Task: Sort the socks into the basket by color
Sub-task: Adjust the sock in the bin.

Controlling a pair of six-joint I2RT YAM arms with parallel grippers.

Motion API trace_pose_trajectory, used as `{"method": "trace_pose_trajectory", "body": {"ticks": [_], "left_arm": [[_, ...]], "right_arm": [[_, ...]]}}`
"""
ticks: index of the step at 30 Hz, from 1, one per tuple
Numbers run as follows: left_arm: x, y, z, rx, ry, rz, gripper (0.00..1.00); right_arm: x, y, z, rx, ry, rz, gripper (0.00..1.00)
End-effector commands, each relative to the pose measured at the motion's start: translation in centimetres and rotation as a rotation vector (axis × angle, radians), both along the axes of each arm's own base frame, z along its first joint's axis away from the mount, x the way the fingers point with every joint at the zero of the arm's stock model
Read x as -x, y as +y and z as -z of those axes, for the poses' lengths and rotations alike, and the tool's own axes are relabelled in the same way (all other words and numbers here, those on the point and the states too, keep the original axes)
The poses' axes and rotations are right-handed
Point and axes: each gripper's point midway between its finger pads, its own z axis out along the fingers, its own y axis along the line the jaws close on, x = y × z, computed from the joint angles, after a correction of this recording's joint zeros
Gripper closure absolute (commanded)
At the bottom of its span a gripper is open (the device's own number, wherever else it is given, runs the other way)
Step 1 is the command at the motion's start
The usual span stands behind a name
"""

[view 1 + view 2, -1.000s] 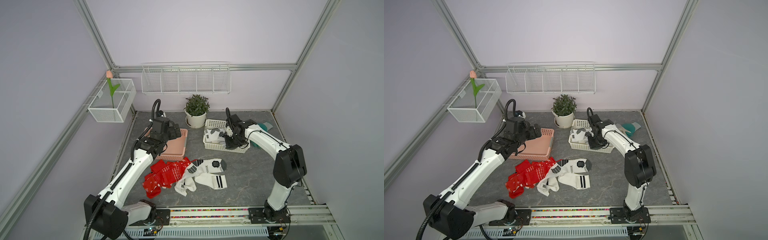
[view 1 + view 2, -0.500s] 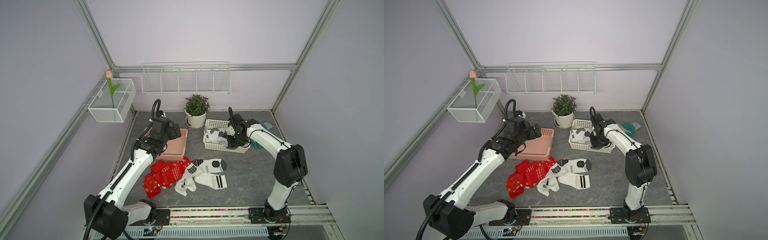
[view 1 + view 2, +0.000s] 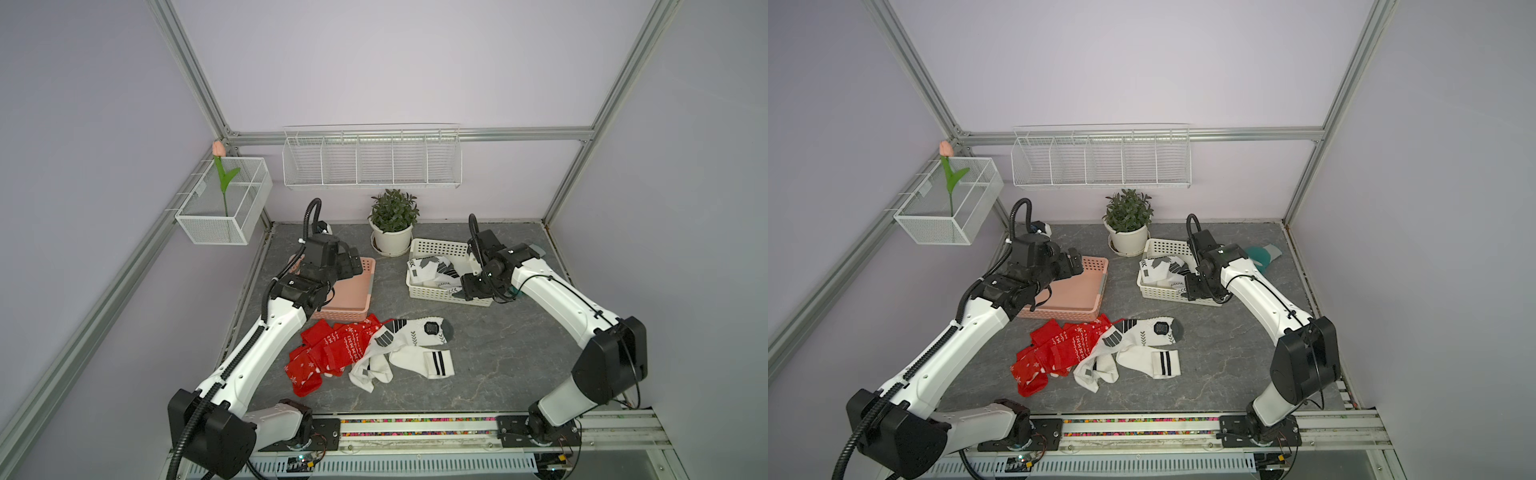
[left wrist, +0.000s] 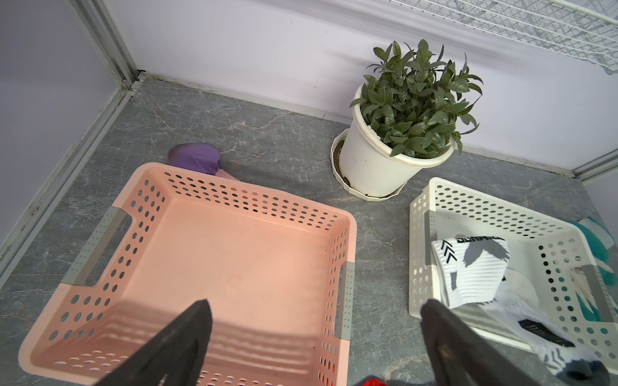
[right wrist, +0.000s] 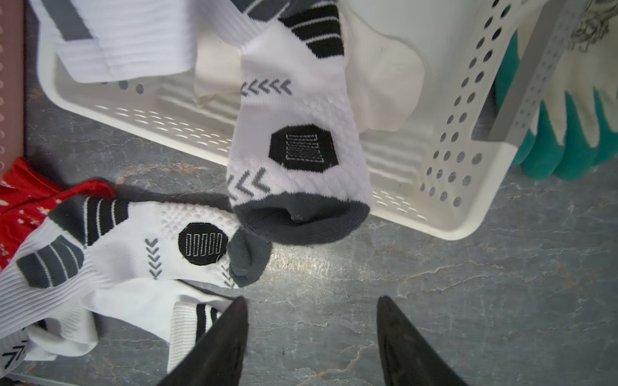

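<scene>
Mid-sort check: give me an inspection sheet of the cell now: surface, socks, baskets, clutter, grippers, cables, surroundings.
Surface: grey stone-look tabletop, no spills seen.
Job's things: red socks and loose white socks heaped on the tabletop; white basket holds sorted white socks, draped sock over its rim; pink basket empty.
Clutter: potted plant; teal-and-white gloves beside white basket; purple item behind pink basket.
Grippers: left gripper open, empty, above pink basket; right gripper open, empty, at white basket's front.
Cables: black wrist hoses clear of socks.
Surroundings: wire shelf and mesh bin with tulip on walls.
</scene>
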Motion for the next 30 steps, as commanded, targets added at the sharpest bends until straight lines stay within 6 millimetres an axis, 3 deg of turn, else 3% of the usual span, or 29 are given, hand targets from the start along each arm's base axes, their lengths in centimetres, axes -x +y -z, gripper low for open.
{"method": "trace_pose_trajectory", "body": {"ticks": [1,10,21,30], "left_arm": [[-0.1,-0.2,-0.8,0.021,-0.008,-0.003,0.01],[-0.1,-0.1,-0.8,0.016,-0.009,-0.006,0.01],[-0.1,0.0,-0.8,0.01,-0.012,-0.009,0.01],[0.0,0.1,-1.0,0.007,-0.017,-0.014,0.01]], "right_arm": [[0.4,0.3,1.7,-0.021,0.039,0.039,0.31],[-2.0,1.4,2.6,-0.096,-0.004,0.087,0.29],[-2.3,1.6,4.8,-0.108,0.062,0.107,0.35],[-3.1,1.2,5.9,-0.118,0.075,0.131,0.69]]}}
